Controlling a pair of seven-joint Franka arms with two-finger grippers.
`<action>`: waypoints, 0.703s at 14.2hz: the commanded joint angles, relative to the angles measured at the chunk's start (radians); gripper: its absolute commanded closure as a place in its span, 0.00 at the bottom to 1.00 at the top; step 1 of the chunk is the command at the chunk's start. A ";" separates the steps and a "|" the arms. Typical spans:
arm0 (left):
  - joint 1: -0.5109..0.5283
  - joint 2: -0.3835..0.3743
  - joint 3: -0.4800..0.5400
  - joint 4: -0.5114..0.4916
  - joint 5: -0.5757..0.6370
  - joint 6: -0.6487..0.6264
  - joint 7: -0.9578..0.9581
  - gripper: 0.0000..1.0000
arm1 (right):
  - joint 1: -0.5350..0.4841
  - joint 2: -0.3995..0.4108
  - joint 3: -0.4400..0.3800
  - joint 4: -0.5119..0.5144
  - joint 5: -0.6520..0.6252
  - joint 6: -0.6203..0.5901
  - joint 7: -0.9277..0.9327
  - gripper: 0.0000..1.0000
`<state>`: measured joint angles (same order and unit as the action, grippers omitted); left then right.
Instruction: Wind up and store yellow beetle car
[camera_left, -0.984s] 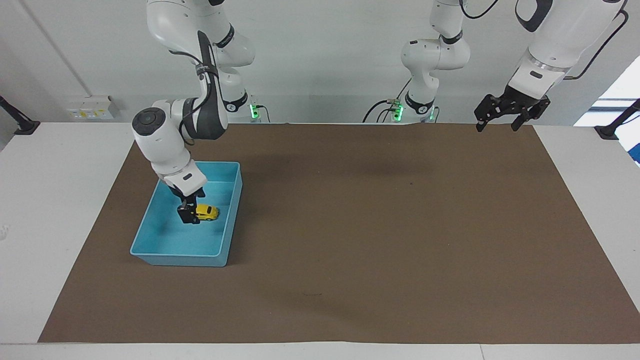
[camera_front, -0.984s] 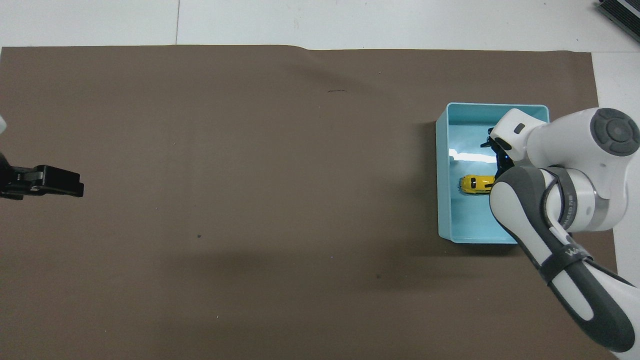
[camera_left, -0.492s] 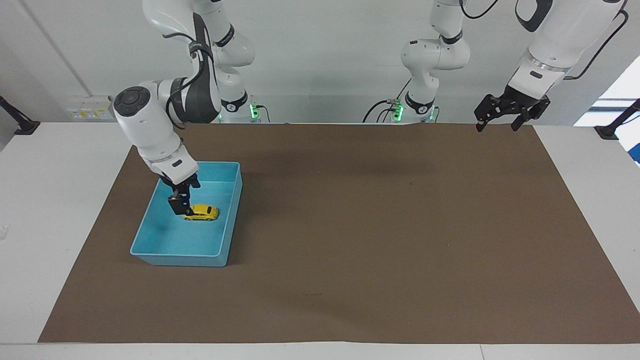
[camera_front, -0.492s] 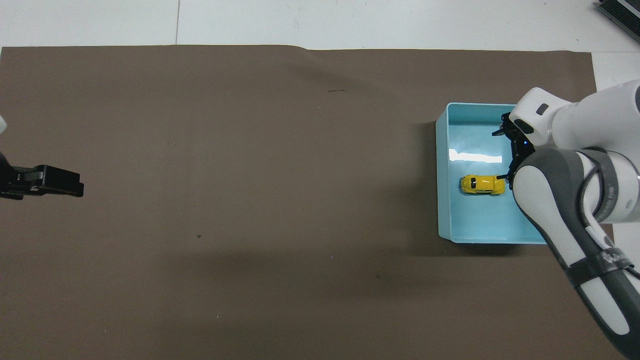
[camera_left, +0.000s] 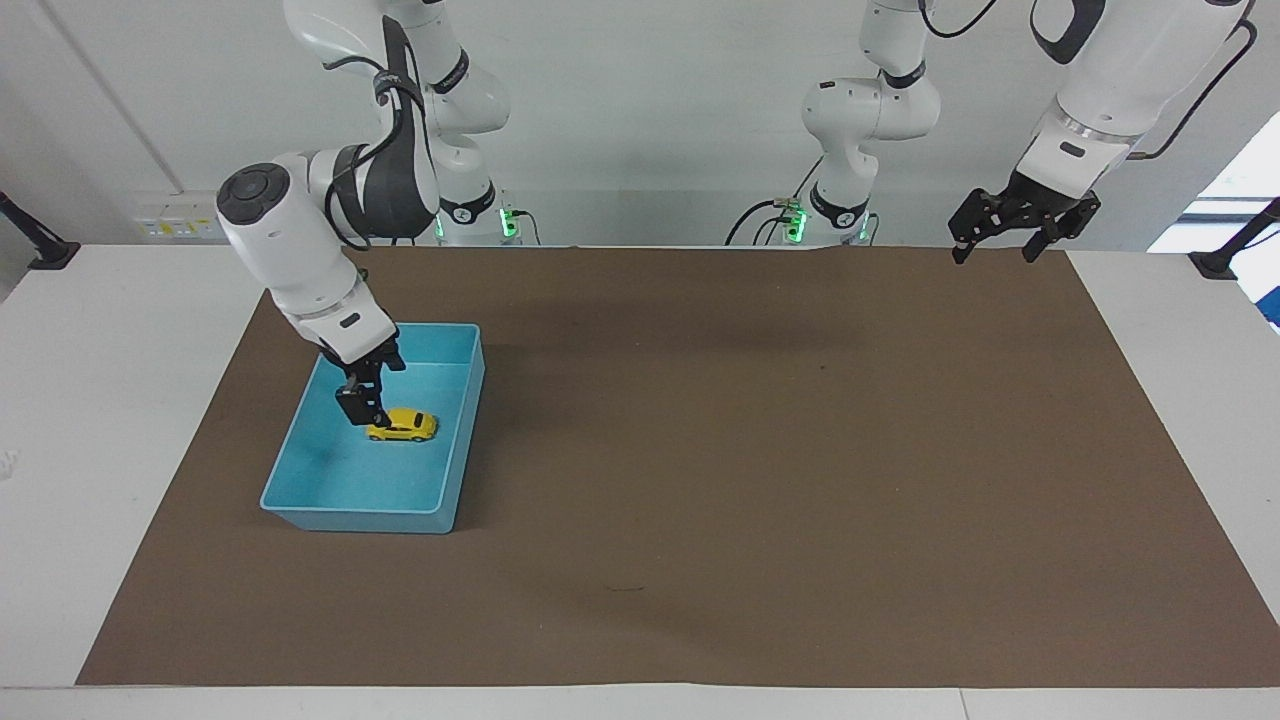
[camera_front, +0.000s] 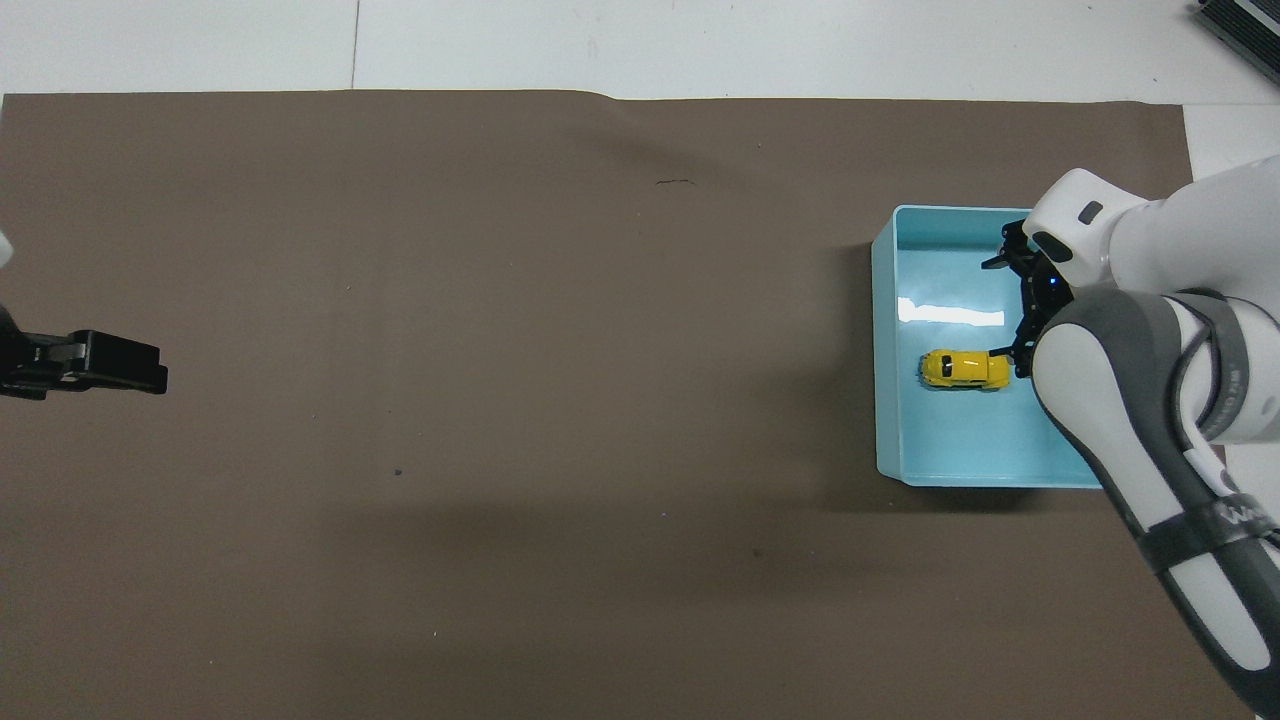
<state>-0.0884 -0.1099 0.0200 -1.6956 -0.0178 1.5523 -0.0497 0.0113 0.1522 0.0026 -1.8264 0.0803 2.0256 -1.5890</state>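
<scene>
One yellow beetle car (camera_left: 402, 426) lies in the bin (camera_left: 300, 495), right hand (camera_left: 356, 408) above.

Right gripper (camera_left: 366, 409) low, pointing down; left gripper (camera_left: 1012, 240) raised, waiting, fingers apart.

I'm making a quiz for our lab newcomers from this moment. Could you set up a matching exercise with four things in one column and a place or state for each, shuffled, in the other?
Things:
1. toy car
2. blue bin
3. right gripper
4. left gripper

Places or states:
A. waits raised over the mat's edge at the left arm's end of the table
B. lies on the floor of the bin
C. hangs above the bin, open
D. stands on the brown mat at the right arm's end of the table

Pairs: 1-B, 2-D, 3-C, 4-A
</scene>
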 joint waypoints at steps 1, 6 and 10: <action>0.010 -0.007 -0.008 0.005 0.009 -0.011 -0.010 0.00 | 0.012 -0.042 -0.018 0.030 0.026 -0.082 0.082 0.00; 0.010 -0.007 -0.009 0.005 0.009 -0.011 -0.010 0.00 | 0.007 -0.074 -0.047 0.108 0.026 -0.192 0.193 0.00; 0.010 -0.007 -0.008 0.005 0.009 -0.011 -0.010 0.00 | 0.035 -0.091 -0.075 0.127 0.019 -0.238 0.357 0.00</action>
<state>-0.0884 -0.1099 0.0200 -1.6956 -0.0178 1.5523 -0.0497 0.0251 0.0665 -0.0501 -1.7112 0.0808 1.8127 -1.3053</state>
